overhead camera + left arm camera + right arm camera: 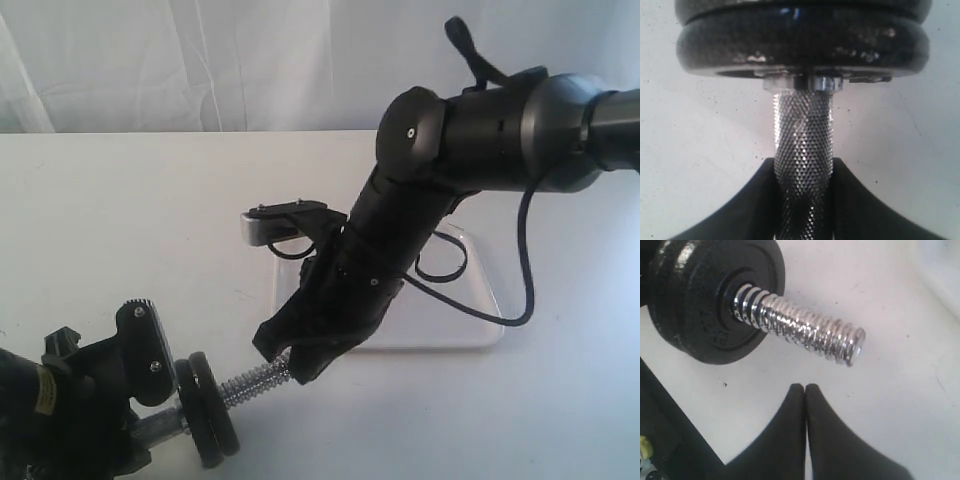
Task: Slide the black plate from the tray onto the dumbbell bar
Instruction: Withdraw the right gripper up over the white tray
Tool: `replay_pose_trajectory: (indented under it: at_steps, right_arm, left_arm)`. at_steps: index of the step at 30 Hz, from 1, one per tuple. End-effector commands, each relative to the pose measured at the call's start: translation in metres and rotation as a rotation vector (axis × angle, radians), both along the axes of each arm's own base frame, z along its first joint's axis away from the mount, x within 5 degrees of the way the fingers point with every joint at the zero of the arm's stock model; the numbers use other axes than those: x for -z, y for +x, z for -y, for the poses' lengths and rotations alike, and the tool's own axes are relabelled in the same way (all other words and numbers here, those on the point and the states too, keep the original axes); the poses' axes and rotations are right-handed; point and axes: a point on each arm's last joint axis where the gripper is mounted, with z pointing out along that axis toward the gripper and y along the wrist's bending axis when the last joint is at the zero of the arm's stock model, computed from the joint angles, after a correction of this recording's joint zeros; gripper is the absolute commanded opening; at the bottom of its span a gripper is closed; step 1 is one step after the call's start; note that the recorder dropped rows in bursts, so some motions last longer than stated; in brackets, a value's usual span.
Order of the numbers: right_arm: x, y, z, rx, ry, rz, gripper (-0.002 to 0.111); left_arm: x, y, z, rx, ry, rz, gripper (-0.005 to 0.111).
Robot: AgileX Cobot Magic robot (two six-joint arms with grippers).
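the main risk, as we judge it, is a knock. the right pincer [298, 362] hangs with its tips pressed together and empty, just beside the threaded end of the dumbbell bar [255, 382]. a careless move from there could strike the threads and twist the bar in its grip. the load is also lopsided: the black plate [205, 410] sits on the bar against a second like disc, both close to the left pincer [803, 170], so the bar could sag if that hold slackens. we see nothing locking the discs on. the left pincer is clamped on the bar's knurled middle, low over the bench [120, 220]. the right arm reaches down in front of the tray [470, 300], wrist bent steeply; what shows of the tray holds no disc.
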Motion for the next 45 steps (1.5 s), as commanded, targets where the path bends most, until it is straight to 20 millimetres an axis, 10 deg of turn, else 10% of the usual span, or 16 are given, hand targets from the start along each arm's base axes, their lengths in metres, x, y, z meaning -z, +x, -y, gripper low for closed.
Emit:
replay_pose_trajectory:
  at_steps: [1, 15, 45]
  right_arm:
    - [-0.022, 0.004, 0.012, 0.035, 0.022, 0.056, 0.000]
    - [-0.069, 0.005, 0.047, 0.214, -0.048, 0.253, 0.000]
    - [-0.069, 0.006, 0.047, 0.217, -0.044, 0.257, 0.000]
  left_arm:
    - [-0.041, 0.031, 0.028, -0.016, -0.369, 0.403, 0.000]
    - [-0.029, 0.030, 0.029, -0.006, -0.314, 0.341, 0.000]
    - [-0.013, 0.018, 0.020, 0.003, -0.151, 0.163, 0.000]
